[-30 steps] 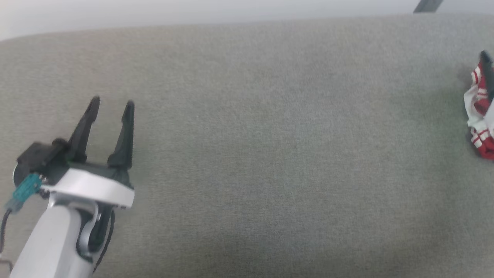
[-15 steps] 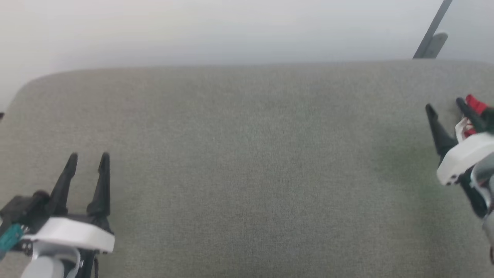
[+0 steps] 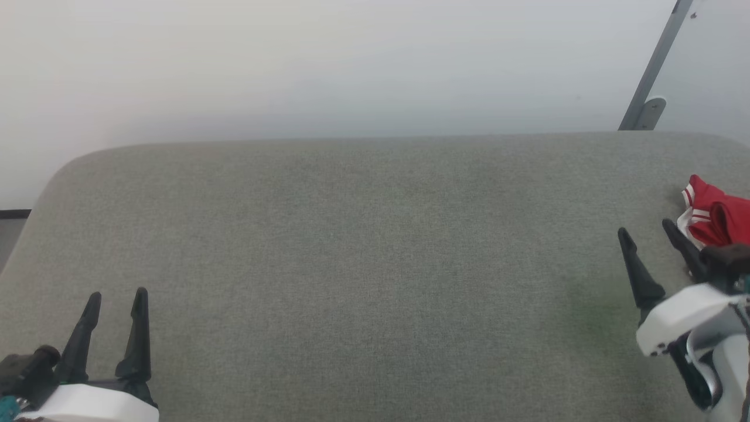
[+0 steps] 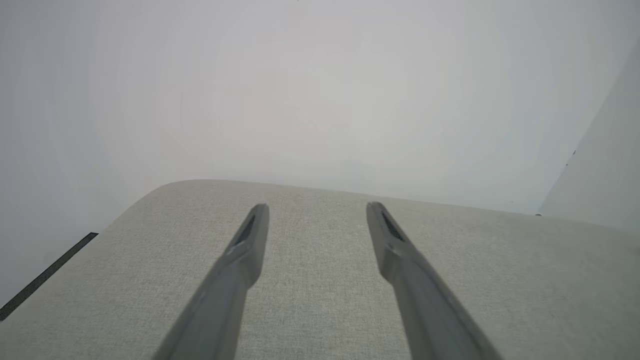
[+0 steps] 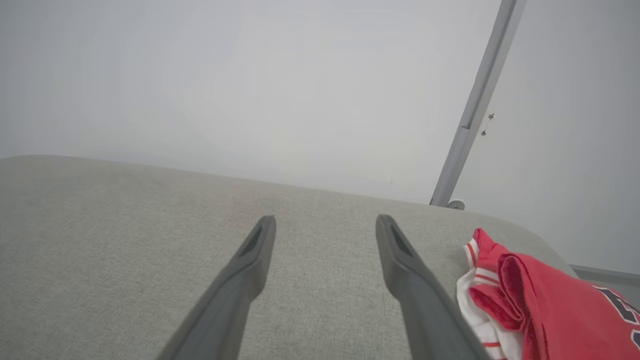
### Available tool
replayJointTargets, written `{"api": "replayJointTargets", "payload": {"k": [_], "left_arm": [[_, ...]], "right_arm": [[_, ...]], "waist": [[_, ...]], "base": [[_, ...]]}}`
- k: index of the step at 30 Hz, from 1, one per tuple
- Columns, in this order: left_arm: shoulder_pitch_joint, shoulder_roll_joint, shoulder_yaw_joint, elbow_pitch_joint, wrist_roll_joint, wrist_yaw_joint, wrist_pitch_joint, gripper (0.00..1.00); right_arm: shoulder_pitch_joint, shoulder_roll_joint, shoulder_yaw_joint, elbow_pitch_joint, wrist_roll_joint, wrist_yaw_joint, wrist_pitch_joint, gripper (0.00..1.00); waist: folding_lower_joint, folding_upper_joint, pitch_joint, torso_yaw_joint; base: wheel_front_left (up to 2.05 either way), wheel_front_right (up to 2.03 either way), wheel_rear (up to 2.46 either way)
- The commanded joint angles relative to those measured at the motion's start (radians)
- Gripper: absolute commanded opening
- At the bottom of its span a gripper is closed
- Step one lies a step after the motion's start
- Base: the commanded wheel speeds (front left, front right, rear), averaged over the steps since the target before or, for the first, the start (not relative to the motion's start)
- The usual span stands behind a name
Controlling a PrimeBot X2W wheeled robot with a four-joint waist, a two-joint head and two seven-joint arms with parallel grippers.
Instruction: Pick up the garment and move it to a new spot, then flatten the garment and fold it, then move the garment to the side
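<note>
Garment (image 3: pixel 718 220) beside right pincer (image 3: pixel 644 227), metal post (image 3: pixel 653 64) behind

Folded garment (image 3: pixel 716 215) beside right gripper (image 3: pixel 644 228), fingers (image 3: pixel 640 274) apart
</note>
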Motion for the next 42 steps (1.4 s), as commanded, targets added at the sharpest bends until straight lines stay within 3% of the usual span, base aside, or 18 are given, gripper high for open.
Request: {"api": "replayJointTargets", "payload": {"k": [1,16,34,35,42], "left_arm": [[0.012,-0.007,0.005,-0.005,0.007,-0.002,-0.005,1.0],[0.049,-0.021,0.04,0.004,0.022,-0.017,-0.005,1.0],[0.042,-0.035,0.046,0.0,0.038,-0.019,-0.005,1.0],[0.041,-0.033,0.043,0.002,0.03,-0.017,0.0,0.0],[0.036,-0.069,0.038,0.036,-0.029,-0.018,0.024,0.0]], "right_arm": [[0.025,0.009,-0.015,-0.019,-0.017,-0.002,-0.007,1.0],[0.232,0.134,-0.213,-0.241,-0.14,-0.002,-0.007,1.0],[0.266,0.162,-0.242,-0.3,-0.155,-0.002,0.017,1.0],[0.256,0.159,-0.239,-0.294,-0.15,0.0,0.017,0.0],[0.266,0.185,-0.242,-0.26,-0.082,0.0,0.043,0.0]], "waist": [[0.0,-0.0001,-0.003,-0.001],[0.0,-0.0001,-0.022,-0.011],[0.0,-0.0001,-0.015,-0.012],[0.0,-0.0001,-0.015,-0.012],[0.0,-0.0001,-0.014,-0.011]], "base": [[0.0,0.0,0.0],[0.0,0.0,0.0],[0.0,0.0,0.0],[0.0,0.0,0.0],[0.0,0.0,0.0]]}}
